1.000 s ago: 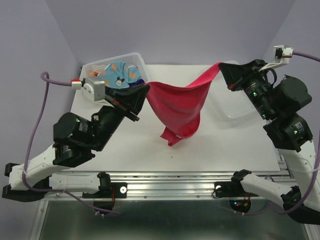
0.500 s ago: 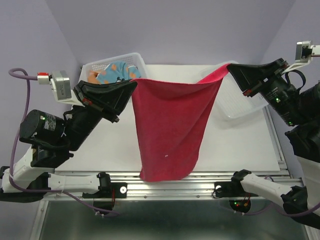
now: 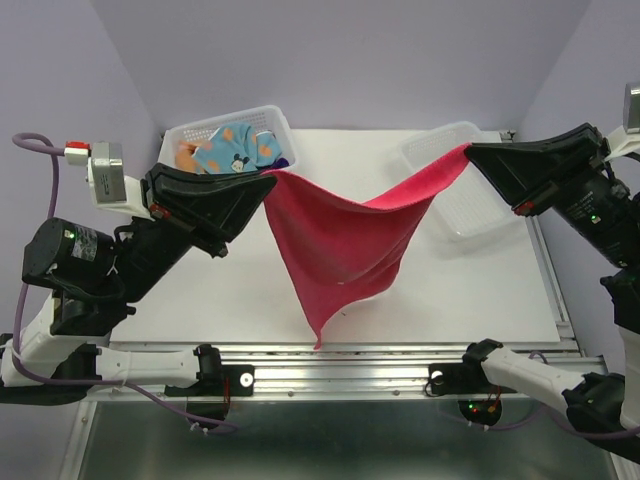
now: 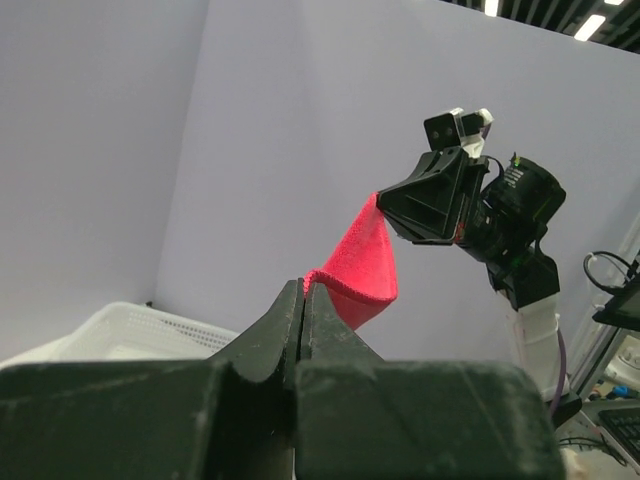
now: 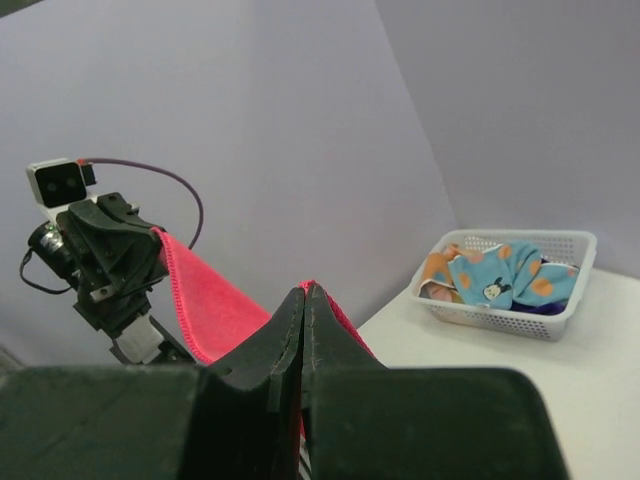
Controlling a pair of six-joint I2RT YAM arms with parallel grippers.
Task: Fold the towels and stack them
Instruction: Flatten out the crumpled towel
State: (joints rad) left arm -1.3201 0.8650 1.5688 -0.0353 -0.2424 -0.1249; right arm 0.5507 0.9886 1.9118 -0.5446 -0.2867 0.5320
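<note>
**No Legible Text in Any View**

No lettering, brand, number or sign can be read in any of the three views. The only print is the cartoon figures and orange spots on the light blue towel (image 3: pixel 237 146), lying in the white basket (image 3: pixel 262 112) at 11 o'clock on the table (image 3: pixel 240 300). The figures are too small to show any wording.

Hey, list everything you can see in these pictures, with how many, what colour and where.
pink-red towel: one, bright pink-red, hanging above the table between both grippers
blue towel: one, light blue with orange spots, in the left basket
peach towel: one, peach-orange, same basket, left end
purple towel: one, dark purple, same basket, mostly hidden
left basket: one, white, table's far left
right basket: one, white, table's far right
table: one, white
left gripper: black, shut on one towel corner
right gripper: black, shut on another corner
</note>
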